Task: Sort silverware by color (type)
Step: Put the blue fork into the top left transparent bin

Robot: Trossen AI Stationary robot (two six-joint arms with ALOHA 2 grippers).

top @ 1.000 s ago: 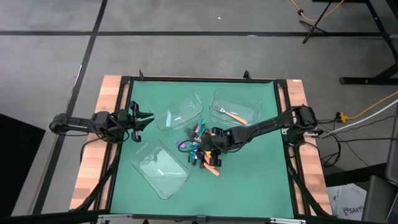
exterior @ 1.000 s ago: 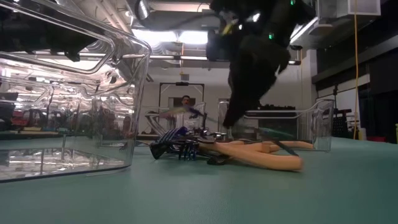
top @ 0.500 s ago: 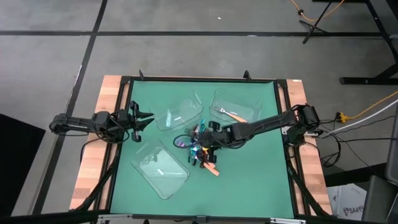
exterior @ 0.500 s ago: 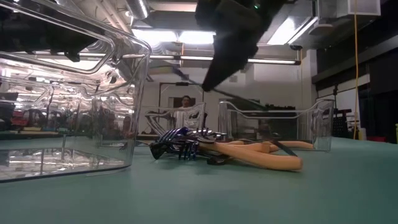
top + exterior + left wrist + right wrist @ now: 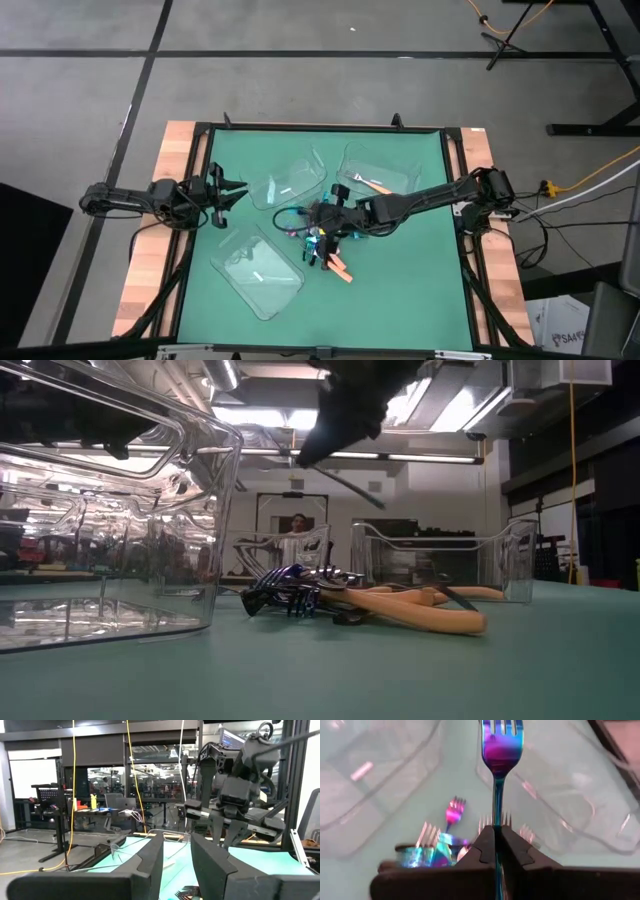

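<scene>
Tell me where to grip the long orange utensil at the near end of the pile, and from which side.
Grip the orange utensil at its free handle end, coming straight down from above. It lies flat on the mat, that end poking clear of the silverware pile, while its other end is tangled among forks. The right gripper is occupied, shut on an iridescent fork.

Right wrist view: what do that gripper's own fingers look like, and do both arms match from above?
The right gripper has two matte black wedge-shaped fingers tapering to narrow tips. From above, the left arm and right arm match: dark, slim and jointed.
</scene>
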